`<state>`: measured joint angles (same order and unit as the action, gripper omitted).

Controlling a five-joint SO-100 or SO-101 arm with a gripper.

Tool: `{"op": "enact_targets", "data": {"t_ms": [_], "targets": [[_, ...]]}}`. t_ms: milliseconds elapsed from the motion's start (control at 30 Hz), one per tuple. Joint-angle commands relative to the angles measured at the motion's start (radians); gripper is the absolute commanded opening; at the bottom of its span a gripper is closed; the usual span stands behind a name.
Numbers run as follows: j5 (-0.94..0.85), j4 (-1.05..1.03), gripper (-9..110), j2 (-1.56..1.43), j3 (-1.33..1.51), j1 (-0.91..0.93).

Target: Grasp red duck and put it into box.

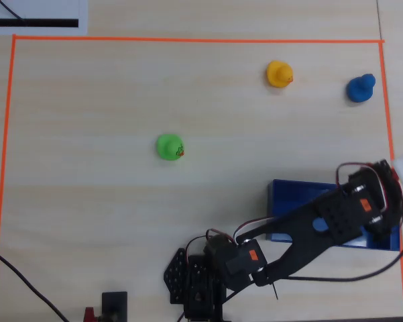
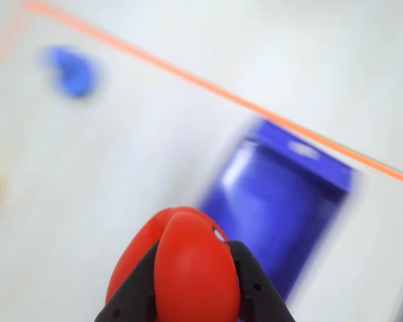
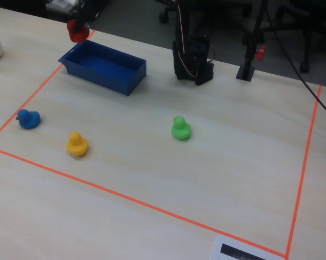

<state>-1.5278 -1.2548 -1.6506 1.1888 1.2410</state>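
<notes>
My gripper [image 2: 191, 258] is shut on the red duck [image 2: 188, 268], a glossy red toy pinched between the two black fingers [image 2: 251, 282]. In the fixed view the red duck [image 3: 77, 30] hangs in the gripper [image 3: 79, 26] above the far left corner of the dark blue box [image 3: 103, 66]. In the wrist view the box [image 2: 281, 201] lies blurred below and to the right of the duck. In the overhead view my arm [image 1: 322, 225] reaches over the box [image 1: 288, 193] and hides the duck.
A green duck [image 1: 169, 147] [image 3: 180, 128], a yellow duck [image 1: 279, 74] [image 3: 77, 144] and a small blue duck [image 1: 361, 88] [image 3: 28, 118] stand on the wooden table inside an orange tape border [image 1: 188, 39]. The arm's base [image 3: 192, 62] stands beside the box.
</notes>
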Motion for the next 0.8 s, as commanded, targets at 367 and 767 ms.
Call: {"op": "enact_targets", "data": {"t_ms": [367, 767], "targets": [[-0.155, 0.092, 0, 0.101, 0.238, 0.17], [-0.199, 0.295, 17, 0.245, 0.239, 0.11]]}}
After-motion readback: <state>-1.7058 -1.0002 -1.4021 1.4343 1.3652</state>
